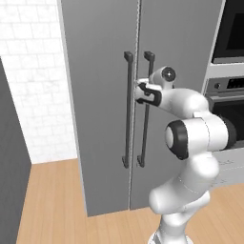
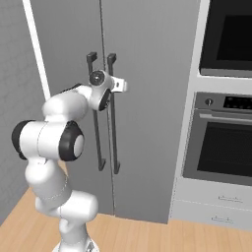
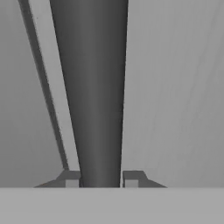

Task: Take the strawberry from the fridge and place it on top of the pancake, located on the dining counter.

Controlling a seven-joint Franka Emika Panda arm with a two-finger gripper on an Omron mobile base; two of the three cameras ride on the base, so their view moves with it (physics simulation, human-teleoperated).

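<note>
Gripper [image 3: 101, 178] tight around right fridge handle [image 3: 94, 96].

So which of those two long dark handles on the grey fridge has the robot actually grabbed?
The right-hand handle, on the right door. The gripper is shut around its upper part, a finger on each side of the bar; the left handle hangs free beside it.

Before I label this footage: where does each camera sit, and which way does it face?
Left base view: behind the arm's left, facing the closed fridge; arm at lower right, end effector at the right door handle.
Right base view: behind the arm's right, same fridge plus wall ovens; arm lower left.
Hand view: on the hand, end effector shut on that handle.
Both base views share the fridge.
</note>
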